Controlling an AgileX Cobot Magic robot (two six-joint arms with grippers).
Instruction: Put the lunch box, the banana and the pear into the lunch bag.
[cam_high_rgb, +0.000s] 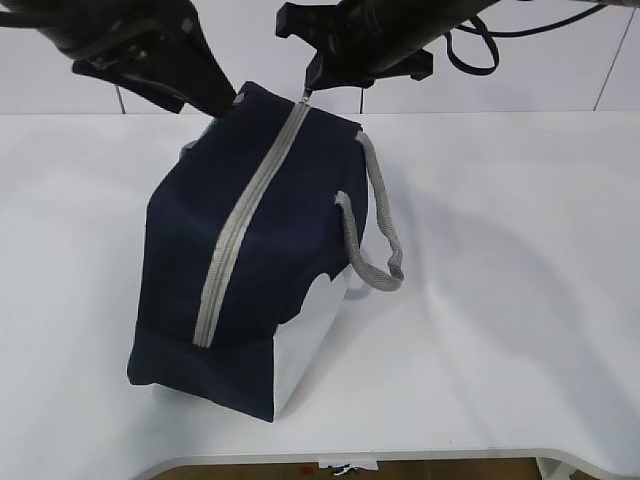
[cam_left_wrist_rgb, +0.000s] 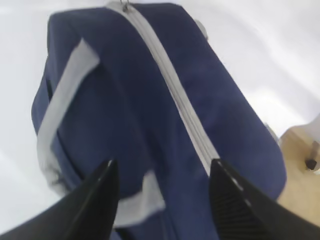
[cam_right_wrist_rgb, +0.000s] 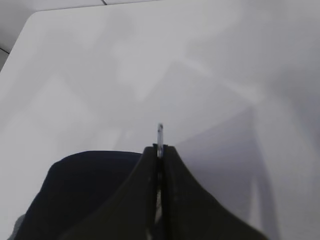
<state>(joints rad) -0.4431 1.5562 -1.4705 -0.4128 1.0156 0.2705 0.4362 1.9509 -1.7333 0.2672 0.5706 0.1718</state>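
The navy lunch bag stands on the white table with its grey zipper closed along the top; it also shows in the left wrist view. My right gripper is shut on the metal ring pull at the bag's far end. My left gripper is open, its jaws wide apart over the bag's left side, above the grey handle; in the exterior view it is at the bag's far left corner. The lunch box, banana and pear are out of view.
The other grey webbing handle hangs on the bag's right side. The white table stretches around the bag, its front edge close to the camera. A white wall is behind.
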